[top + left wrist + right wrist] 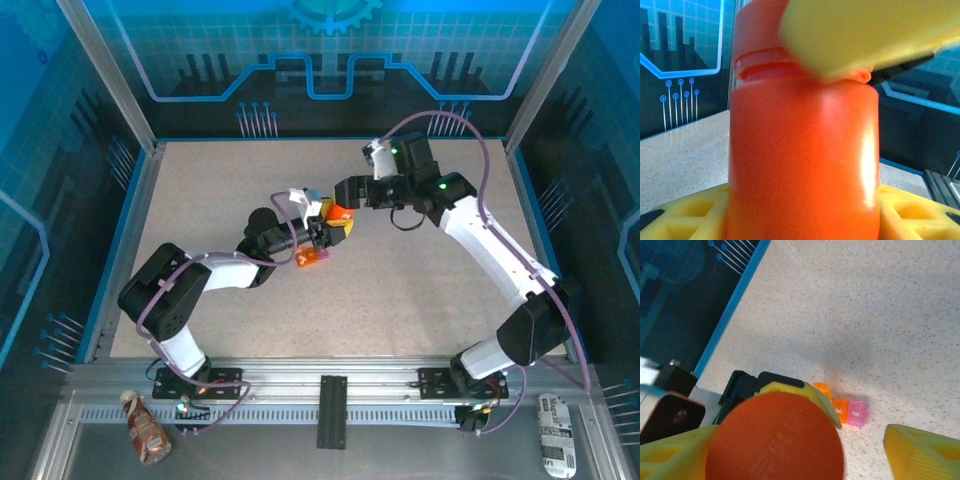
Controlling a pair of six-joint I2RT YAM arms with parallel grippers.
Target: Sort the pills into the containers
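Note:
An orange bottle (800, 150) with an orange cap (775, 440) stands upright above the table, and my left gripper (800, 220) is shut on its body between yellow fingers (685, 210). In the top view this bottle (340, 213) is at the table's middle, with my left gripper (328, 230) beside it. My right gripper (790, 452) is open around the cap, and its right finger (920, 455) stands clear of it. The containers (847, 411), a flat orange strip with a pink end, lie on the table in front of the bottle and to its left, near my left wrist (313, 257). No pills show.
The speckled table (430, 300) has a blue rim and enclosure walls at the back and both sides. Off the table at the front lie a brown packet (147, 430) on the left and a white printed packet (556, 442) on the right.

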